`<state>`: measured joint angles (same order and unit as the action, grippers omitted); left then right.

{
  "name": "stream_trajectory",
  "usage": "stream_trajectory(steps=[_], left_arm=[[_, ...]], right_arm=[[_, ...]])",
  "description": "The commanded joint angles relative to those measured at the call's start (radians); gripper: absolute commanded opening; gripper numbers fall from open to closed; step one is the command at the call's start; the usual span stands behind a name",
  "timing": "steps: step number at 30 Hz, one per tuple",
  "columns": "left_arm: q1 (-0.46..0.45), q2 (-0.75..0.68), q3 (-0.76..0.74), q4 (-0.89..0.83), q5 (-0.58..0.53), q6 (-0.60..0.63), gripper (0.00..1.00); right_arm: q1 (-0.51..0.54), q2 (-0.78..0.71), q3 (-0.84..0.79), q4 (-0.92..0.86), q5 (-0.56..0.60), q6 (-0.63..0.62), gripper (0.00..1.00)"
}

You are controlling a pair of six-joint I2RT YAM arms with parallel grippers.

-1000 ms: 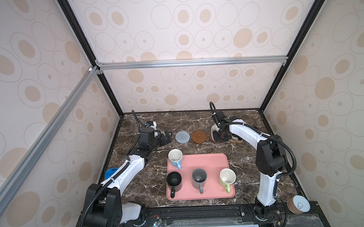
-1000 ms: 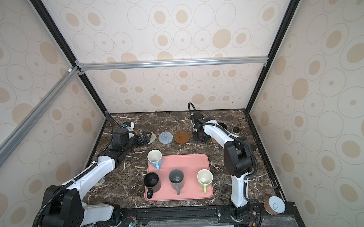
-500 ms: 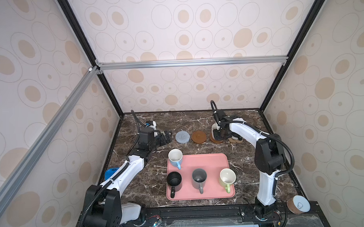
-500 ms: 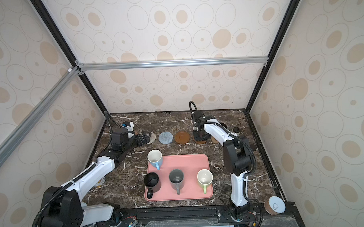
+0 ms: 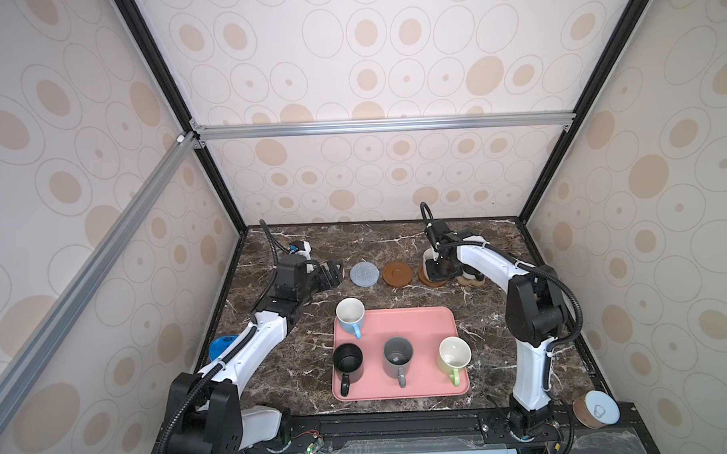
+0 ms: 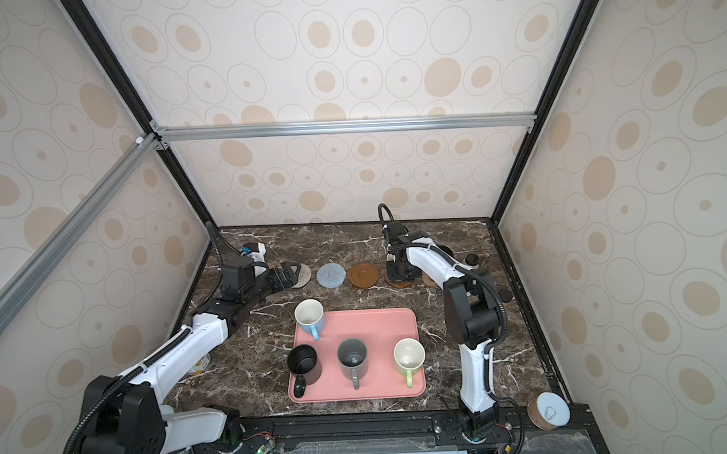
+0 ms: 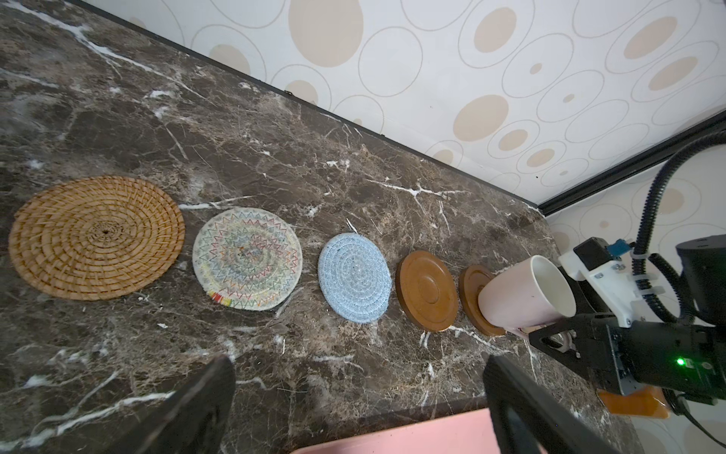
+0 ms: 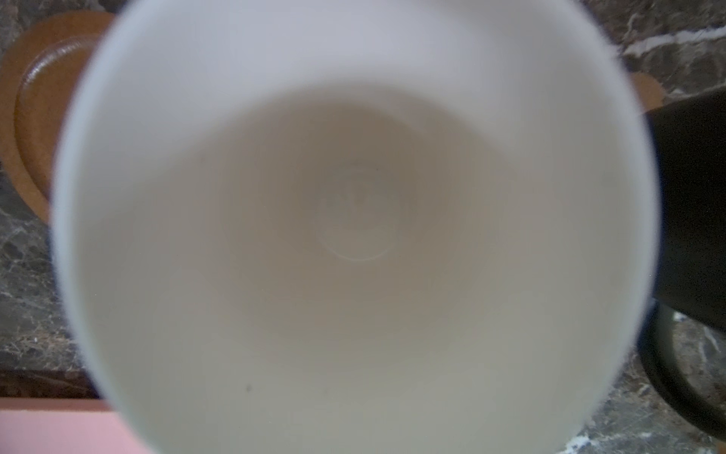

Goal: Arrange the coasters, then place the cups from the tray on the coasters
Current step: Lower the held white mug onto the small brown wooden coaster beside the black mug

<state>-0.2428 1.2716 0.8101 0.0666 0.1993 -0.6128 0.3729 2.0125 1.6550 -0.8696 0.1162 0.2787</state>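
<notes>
**Clerk:** Which item is to be entered as in hand?

**Checker:** Pale pink cup [image 7: 526,293]: glazed ceramic, white inside, one loop handle. It is held at the handle by the right gripper [image 7: 563,341], whose jaws are closed tight. It is located over the second wooden disc [image 7: 471,295]. Whether its base is seated there cannot be told.

**Clerk:** Handling notes?

**Checker:** It is judged rigid, fairly heavy, slick-surfaced and breakable if knocked. The handle is judged the surest hold. It is best lowered upright and released only once it sits flat.

**Clerk:** Coasters?

**Checker:** They are laid in a row along the back of the marble table [image 7: 275,129].
- Tan rattan round [image 7: 96,238]: coiled, coarse, stiff.
- Cream woven round [image 7: 247,257]: zigzag-stitched, soft.
- Grey-blue woven round [image 7: 353,277]: coiled cord, soft.
- First wooden disc [image 7: 427,291]: hard, smooth, with a raised rim.
- Paw-shaped coaster [image 5: 472,279]: largely hidden by the right arm.

**Clerk:** Stock on the tray?

**Checker:** The pink tray [image 5: 419,321] is smooth and low-rimmed. Four cups are listed on it, all upright:
- light blue cup [image 5: 350,316], at a back corner
- black cup [image 5: 347,358]
- grey cup [image 5: 398,353]
- pale green cup [image 5: 454,353]

**Clerk:** Left gripper?

**Checker:** The left gripper [image 5: 329,275] is recorded with its jaws wide apart and nothing held, near the woven mats.
</notes>
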Motion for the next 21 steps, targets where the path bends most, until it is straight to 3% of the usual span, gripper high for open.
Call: stream_trajectory(steps=[1,21], left_arm=[[0.007,-0.021,0.011,-0.005,-0.009,0.019,1.0],[0.008,-0.013,0.013,0.001,-0.002,0.019,1.0]], right_arm=[[-0.006,0.009,0.035,0.021,0.018,0.003,0.09],[-0.009,0.022,0.032,0.011,0.018,0.026,0.13]])
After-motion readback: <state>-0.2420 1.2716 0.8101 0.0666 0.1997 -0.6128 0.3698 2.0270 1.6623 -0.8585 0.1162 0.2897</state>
